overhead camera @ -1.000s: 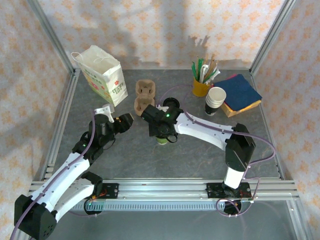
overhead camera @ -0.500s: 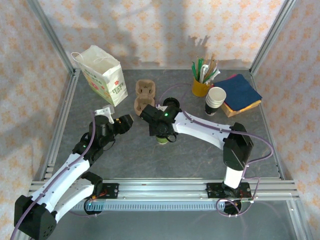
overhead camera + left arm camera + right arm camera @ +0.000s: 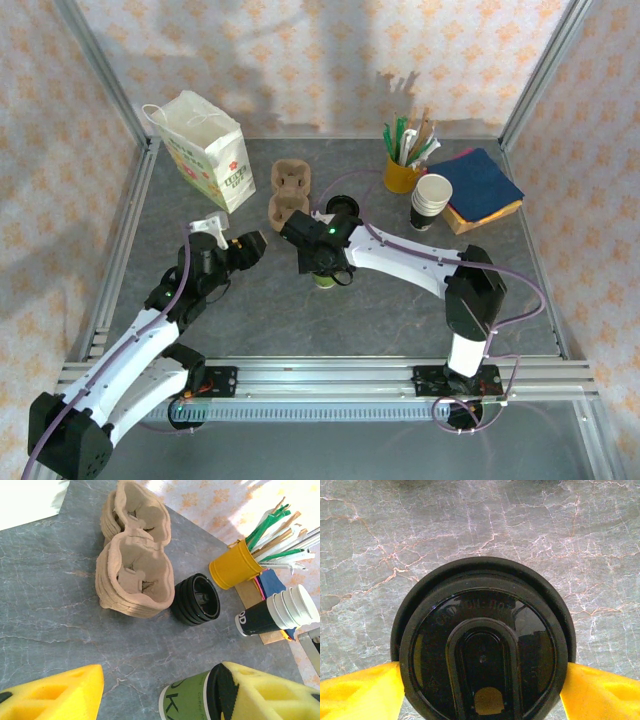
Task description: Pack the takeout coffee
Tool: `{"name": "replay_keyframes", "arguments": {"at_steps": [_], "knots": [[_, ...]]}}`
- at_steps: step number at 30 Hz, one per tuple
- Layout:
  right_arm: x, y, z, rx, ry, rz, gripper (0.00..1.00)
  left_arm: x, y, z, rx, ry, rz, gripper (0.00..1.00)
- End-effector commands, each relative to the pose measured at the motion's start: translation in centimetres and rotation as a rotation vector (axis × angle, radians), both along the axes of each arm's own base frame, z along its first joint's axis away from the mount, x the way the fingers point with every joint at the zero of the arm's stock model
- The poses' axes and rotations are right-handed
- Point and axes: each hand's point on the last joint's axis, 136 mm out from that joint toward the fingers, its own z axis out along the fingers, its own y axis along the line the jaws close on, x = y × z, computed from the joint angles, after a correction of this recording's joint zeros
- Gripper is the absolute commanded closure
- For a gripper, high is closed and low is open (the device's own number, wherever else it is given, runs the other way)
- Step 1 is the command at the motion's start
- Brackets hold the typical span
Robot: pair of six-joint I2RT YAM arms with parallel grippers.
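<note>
- Two arms over a grey table (image 3: 400,310); the landmark is the pulp carrier stack (image 3: 135,570).
- takeout coffee (image 3: 482,630): stands upright on the table, on the near side of the carrier and slightly to its right, apart from it. Green printed cup wall with the black lid on.
- right gripper (image 3: 481,690): straight above the coffee, so also near-right of the carrier. Jaws are spread wide, with one of the yellow pads (image 3: 357,692) on each side of the lid. The pads run in under the lid rim, so I cannot tell whether they pinch the cup or just flank it.
- left gripper (image 3: 250,242): near-left of the carrier, aimed toward it. Its fingers (image 3: 55,695) are spread with bare table between them, holding nothing.
- black lids (image 3: 196,599): stacked just beside the carrier's right side.
- paper bag (image 3: 208,150): left of the carrier, near it, upright.
- yellow cup of sticks and straws (image 3: 235,567): right of the carrier, beyond the lids.
- lidless cup stack (image 3: 280,612): further right of the carrier than the yellow cup.
- blue napkins (image 3: 483,185): furthest right of the carrier, beside the cup stack.
</note>
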Motion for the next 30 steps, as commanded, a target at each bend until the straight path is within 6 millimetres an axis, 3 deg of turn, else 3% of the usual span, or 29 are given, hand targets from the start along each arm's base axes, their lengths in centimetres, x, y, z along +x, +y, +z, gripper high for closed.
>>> {"name": "replay_keyframes", "arguments": {"at_steps": [1, 8, 14, 30], "knots": [[-0.5, -0.7, -2.3, -0.056, 0.059, 0.004, 0.20, -0.2, 0.0, -0.1, -0.005, -0.007, -0.011, 0.37], [0.6, -1.1, -1.4, -0.068, 0.018, 0.015, 0.24, 0.0, -0.1, -0.4, -0.007, 0.004, -0.011, 0.37], [1.5, -3.4, -0.6, -0.093, -0.012, -0.019, 0.26, 0.2, -0.1, 0.0, 0.002, 0.002, -0.014, 0.37], [3.2, -14.3, -0.1, -0.116, -0.062, -0.232, 0.26, 0.6, -0.4, 0.4, -0.037, 0.009, -0.018, 0.37]]}}
